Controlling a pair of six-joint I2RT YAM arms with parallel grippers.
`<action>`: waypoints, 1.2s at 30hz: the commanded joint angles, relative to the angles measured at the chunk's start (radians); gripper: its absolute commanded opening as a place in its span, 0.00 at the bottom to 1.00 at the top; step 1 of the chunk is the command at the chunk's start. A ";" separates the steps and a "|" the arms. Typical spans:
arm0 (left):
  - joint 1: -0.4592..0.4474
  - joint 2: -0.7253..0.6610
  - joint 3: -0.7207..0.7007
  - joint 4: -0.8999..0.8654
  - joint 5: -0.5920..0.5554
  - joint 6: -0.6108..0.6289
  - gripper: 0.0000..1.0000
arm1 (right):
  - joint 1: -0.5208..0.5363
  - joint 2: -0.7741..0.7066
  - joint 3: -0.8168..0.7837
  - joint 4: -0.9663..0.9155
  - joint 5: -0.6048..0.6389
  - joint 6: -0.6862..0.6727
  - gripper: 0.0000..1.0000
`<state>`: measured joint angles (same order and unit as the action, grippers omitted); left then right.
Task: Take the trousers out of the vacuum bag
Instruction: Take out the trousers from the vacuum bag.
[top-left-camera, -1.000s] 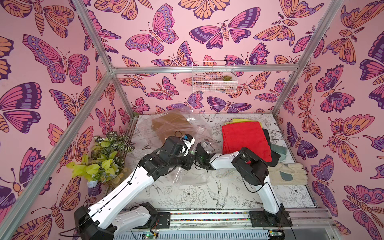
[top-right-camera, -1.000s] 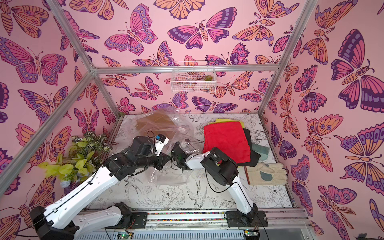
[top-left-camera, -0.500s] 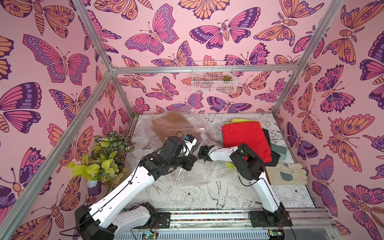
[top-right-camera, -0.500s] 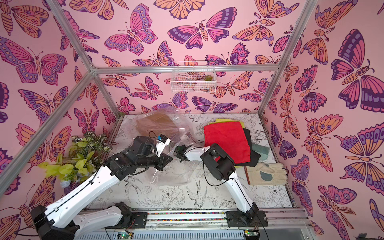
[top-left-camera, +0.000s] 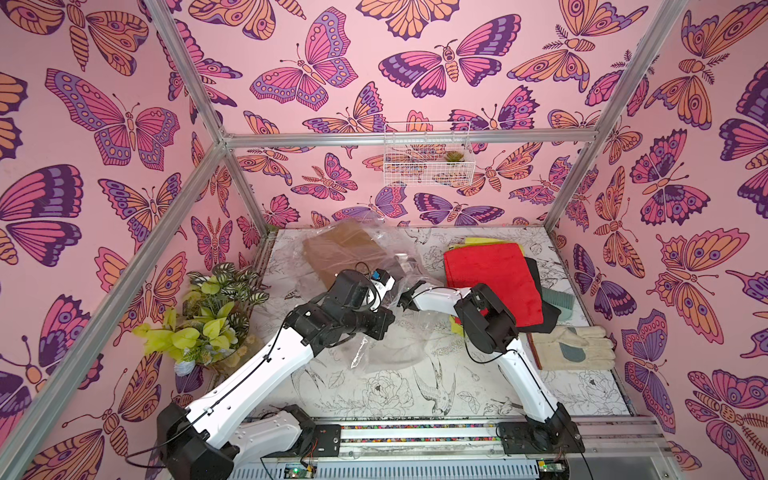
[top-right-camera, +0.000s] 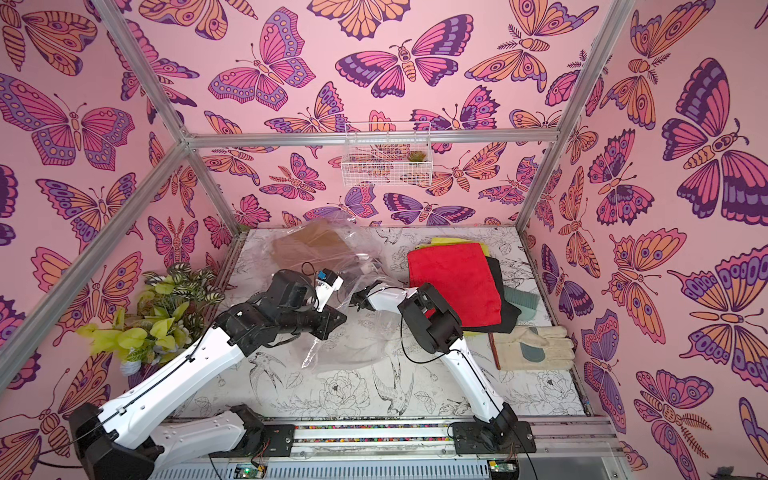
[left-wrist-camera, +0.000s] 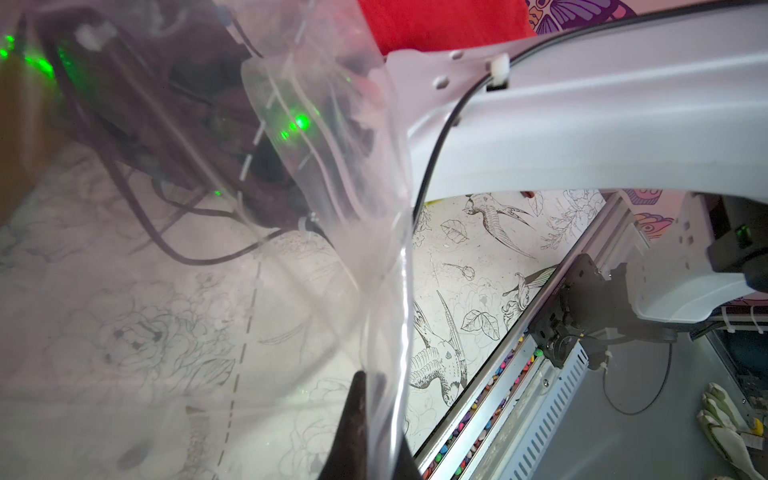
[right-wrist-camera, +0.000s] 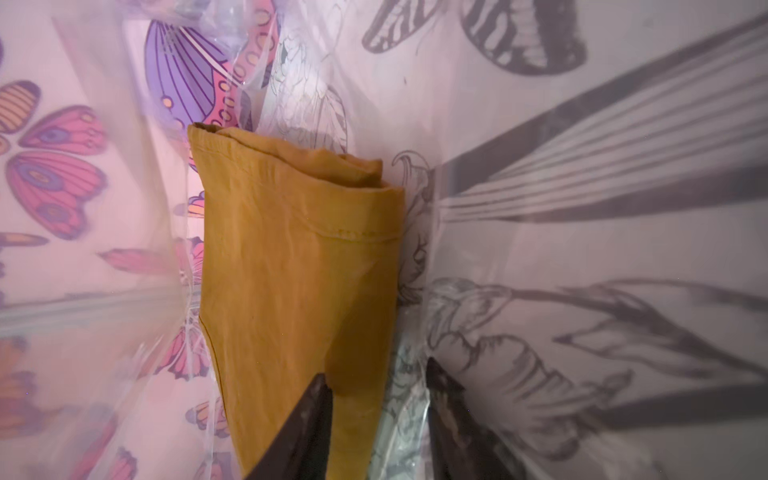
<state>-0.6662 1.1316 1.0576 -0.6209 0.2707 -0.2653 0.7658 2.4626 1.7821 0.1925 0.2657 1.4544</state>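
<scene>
You've got trousers (top-left-camera: 345, 249) inside the vacuum bag (top-left-camera: 388, 351) on the table (top-left-camera: 395, 399), a trouser stack (top-left-camera: 490, 274) to its right, gloves (top-left-camera: 569, 347) before that stack, and a plant (top-left-camera: 208, 316) at left.

Table (top-left-camera: 415, 399), bird-and-flower print: vacuum bag (top-left-camera: 386, 345) centre-left, stacked trousers (top-left-camera: 490, 282) right rear, pale gloves (top-left-camera: 573, 353) right, plant (top-left-camera: 208, 320) left.

From near-left the left arm (top-left-camera: 266, 365) stretches toward centre; left hand (top-left-camera: 386, 323) pinched fully closed on vacuum bag (top-left-camera: 390, 353) film. The right arm (top-left-camera: 511, 365) bends at elbow, forearm heading left; right hand (right-wrist-camera: 376, 370) fingers parted.
</scene>
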 joint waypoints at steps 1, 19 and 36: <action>0.002 0.016 -0.012 -0.016 0.062 0.018 0.00 | -0.018 0.044 0.061 -0.057 -0.021 -0.021 0.43; 0.041 0.034 -0.011 -0.015 0.090 0.018 0.00 | -0.054 0.144 0.234 0.010 -0.189 -0.110 0.08; 0.099 0.031 -0.013 -0.012 0.088 0.011 0.00 | -0.060 0.025 0.044 0.289 -0.339 -0.143 0.00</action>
<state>-0.5819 1.1675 1.0576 -0.6052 0.3424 -0.2661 0.7139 2.5683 1.8610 0.3965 -0.0051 1.3338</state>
